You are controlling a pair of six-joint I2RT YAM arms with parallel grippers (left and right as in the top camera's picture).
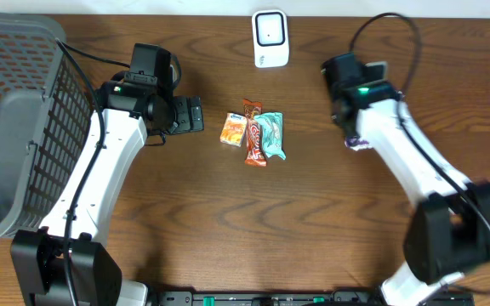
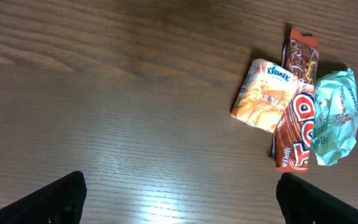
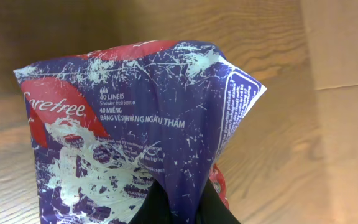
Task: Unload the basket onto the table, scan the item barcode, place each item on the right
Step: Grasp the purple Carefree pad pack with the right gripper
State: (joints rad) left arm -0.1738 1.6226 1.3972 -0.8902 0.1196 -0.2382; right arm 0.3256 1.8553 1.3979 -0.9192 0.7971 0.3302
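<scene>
Your right gripper (image 3: 180,202) was clamped shut on the purple liner pack (image 3: 142,124), which seemed to be held clear of the table at the right, well apart from the scanner (image 1: 270,38). The pick was done, then. The scan, I judge, was not: the barcode had yet to face the scanner, and none showed plainly. Your left gripper (image 1: 189,114) hung wide open and empty beside the three small packs (image 1: 253,133) at mid-table.

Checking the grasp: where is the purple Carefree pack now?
The Carefree pack is held in the right gripper, right of centre in the overhead view, right of the three snack packets.
</scene>
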